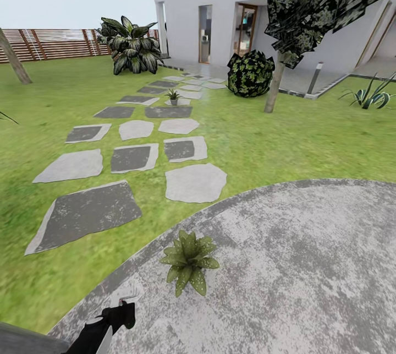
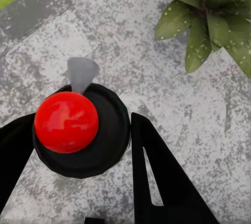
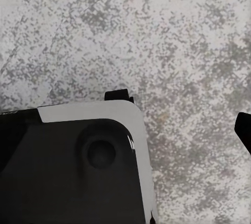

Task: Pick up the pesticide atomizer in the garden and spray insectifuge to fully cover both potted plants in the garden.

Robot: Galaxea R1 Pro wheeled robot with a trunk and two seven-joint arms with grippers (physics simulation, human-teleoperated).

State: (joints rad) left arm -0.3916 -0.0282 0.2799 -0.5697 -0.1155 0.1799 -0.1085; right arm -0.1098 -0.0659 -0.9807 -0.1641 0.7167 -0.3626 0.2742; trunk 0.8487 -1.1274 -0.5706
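My left gripper [image 2: 86,148] is shut on the pesticide atomizer [image 2: 67,121]. From above, the atomizer shows a red knob on a dark round body, held between the black fingers [image 2: 157,166]. In the head view the left gripper [image 1: 118,314] is at the bottom edge with the atomizer's whitish head [image 1: 127,292] poking up. It hangs over the patio, just left of and nearer than a potted plant [image 1: 188,257], whose spotted leaves [image 2: 209,15] lie a short way ahead of the nozzle. A second potted plant [image 1: 173,96] stands far off on the stepping stones. My right gripper [image 3: 180,113] is open above bare paving.
The round grey patio [image 1: 308,266] spreads to the right. Stepping stones [image 1: 132,157] cross the lawn toward the white house [image 1: 220,7]. A dark round shrub [image 1: 251,73], a tree trunk [image 1: 274,87], a big leafy plant [image 1: 131,45] and a slat fence [image 1: 49,43] stand beyond.
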